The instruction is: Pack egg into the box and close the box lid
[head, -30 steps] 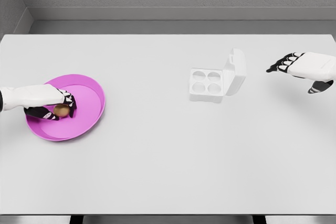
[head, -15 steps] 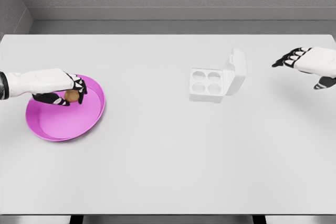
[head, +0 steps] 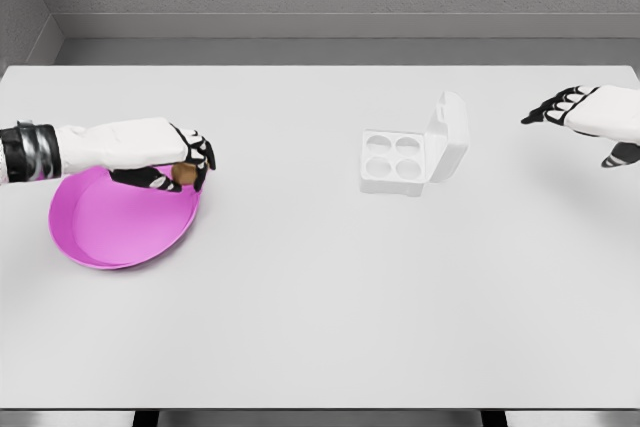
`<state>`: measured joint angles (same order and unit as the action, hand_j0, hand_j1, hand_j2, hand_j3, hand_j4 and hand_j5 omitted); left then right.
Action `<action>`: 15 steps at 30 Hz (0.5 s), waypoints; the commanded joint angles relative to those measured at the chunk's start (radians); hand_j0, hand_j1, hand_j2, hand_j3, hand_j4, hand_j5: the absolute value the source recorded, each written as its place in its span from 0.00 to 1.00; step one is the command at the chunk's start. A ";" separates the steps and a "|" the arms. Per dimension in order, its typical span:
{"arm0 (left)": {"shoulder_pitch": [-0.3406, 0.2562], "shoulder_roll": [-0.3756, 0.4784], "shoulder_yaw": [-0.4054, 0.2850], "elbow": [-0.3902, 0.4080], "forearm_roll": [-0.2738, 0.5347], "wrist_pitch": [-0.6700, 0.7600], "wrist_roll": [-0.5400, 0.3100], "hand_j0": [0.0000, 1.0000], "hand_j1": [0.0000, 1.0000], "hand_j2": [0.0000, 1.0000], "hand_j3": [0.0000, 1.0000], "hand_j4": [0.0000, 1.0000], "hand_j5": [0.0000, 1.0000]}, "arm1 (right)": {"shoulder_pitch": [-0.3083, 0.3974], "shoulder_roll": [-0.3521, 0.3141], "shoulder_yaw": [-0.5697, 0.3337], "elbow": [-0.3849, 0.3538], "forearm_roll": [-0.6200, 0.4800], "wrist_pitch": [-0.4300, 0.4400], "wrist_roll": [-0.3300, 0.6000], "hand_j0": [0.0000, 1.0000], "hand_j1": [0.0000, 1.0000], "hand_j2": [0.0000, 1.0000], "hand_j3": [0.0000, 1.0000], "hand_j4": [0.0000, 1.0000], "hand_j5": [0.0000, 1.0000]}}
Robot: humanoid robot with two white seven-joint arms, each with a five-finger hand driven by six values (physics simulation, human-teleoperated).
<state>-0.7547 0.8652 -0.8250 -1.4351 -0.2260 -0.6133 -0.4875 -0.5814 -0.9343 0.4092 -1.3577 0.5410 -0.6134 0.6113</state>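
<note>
A brown egg (head: 184, 174) is held in my left hand (head: 180, 164), whose fingers are shut on it above the right rim of the pink bowl (head: 115, 227). The white egg box (head: 412, 155) stands right of the table's middle with its lid raised at the right side and four empty cups showing. Near the right edge of the picture my right hand (head: 575, 110) hovers with its fingers spread, holding nothing, well right of the box.
The white table (head: 320, 307) spreads wide between the bowl and the box. A grey wall runs along the back.
My left hand has lifted the egg out of the bowl and carried it right, to the bowl's right rim. The right hand has drifted slightly right and up.
</note>
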 commanded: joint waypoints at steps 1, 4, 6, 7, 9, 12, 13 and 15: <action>-0.003 -0.023 0.003 -0.010 0.007 0.002 0.000 0.35 0.35 0.35 0.35 0.35 0.35 | 0.000 -0.001 0.003 0.000 -0.004 0.003 0.000 1.00 1.00 1.00 1.00 1.00 1.00; -0.023 -0.048 0.001 -0.010 0.008 0.002 0.003 0.35 0.35 0.35 0.35 0.35 0.35 | -0.002 -0.001 0.002 -0.001 -0.004 0.003 0.000 1.00 1.00 1.00 1.00 1.00 1.00; -0.029 -0.063 0.000 -0.010 0.008 0.002 0.001 0.35 0.35 0.35 0.35 0.35 0.35 | -0.002 -0.001 0.003 -0.001 -0.004 0.003 0.000 1.00 1.00 1.00 1.00 1.00 1.00; -0.031 -0.069 0.000 -0.013 0.008 0.002 0.001 0.35 0.35 0.35 0.35 0.35 0.35 | -0.003 -0.001 0.003 -0.001 -0.004 0.003 0.000 1.00 1.00 1.00 1.00 1.00 1.00; -0.032 -0.095 0.000 -0.010 0.007 0.002 0.001 0.35 0.35 0.35 0.35 0.35 0.35 | -0.003 0.002 0.003 -0.003 -0.004 0.003 0.000 1.00 1.00 1.00 1.00 1.00 1.00; -0.034 -0.144 -0.002 -0.008 0.004 0.002 0.000 0.35 0.35 0.35 0.35 0.35 0.35 | -0.002 0.000 0.005 -0.003 -0.003 0.003 0.000 1.00 1.00 1.00 1.00 1.00 1.00; -0.038 -0.155 -0.003 -0.007 0.000 0.002 -0.002 0.35 0.35 0.35 0.35 0.35 0.35 | -0.002 0.000 0.005 -0.003 -0.003 0.003 0.000 1.00 1.00 1.00 1.00 1.00 1.00; -0.060 -0.178 -0.003 -0.005 -0.001 0.002 -0.005 0.35 0.35 0.35 0.35 0.35 0.35 | -0.002 0.000 0.003 -0.003 -0.006 0.003 0.000 1.00 1.00 1.00 1.00 1.00 1.00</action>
<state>-0.8161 0.7131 -0.8287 -1.4419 -0.2311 -0.6131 -0.4915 -0.5829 -0.9329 0.4134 -1.3605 0.5402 -0.6134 0.6113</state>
